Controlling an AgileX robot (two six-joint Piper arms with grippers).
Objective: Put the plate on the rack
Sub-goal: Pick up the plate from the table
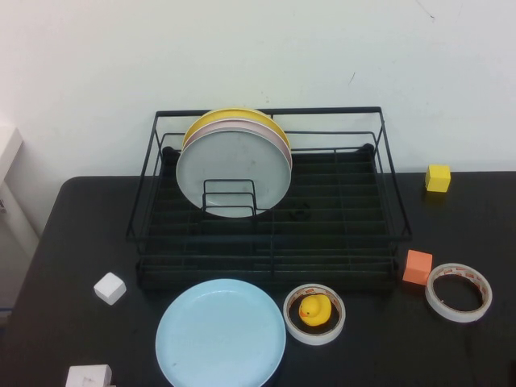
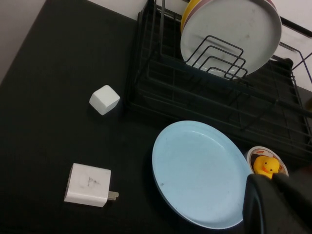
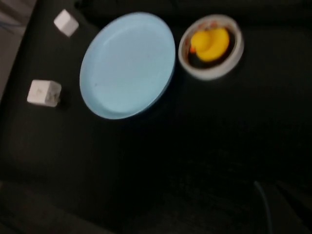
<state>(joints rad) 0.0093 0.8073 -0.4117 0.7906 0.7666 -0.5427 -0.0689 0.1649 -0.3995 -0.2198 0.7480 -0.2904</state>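
So the light blue plate (image 1: 220,333) is lying flat at the bottom centre of the high view, just in front of the rack (image 1: 268,234), touching neither claw. Left gripper (image 2: 278,204) is poking in at the left wrist view's lower right; right gripper is showing dimly at the right wrist view's lower right. Can't tell how wide either claw is.

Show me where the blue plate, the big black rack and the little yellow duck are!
blue plate (image 1: 220,333): high view, the middle of its flat face.
black rack (image 1: 387,158): high view, its right side wire.
yellow duck (image 1: 315,310): high view, its body, inside a tape roll.
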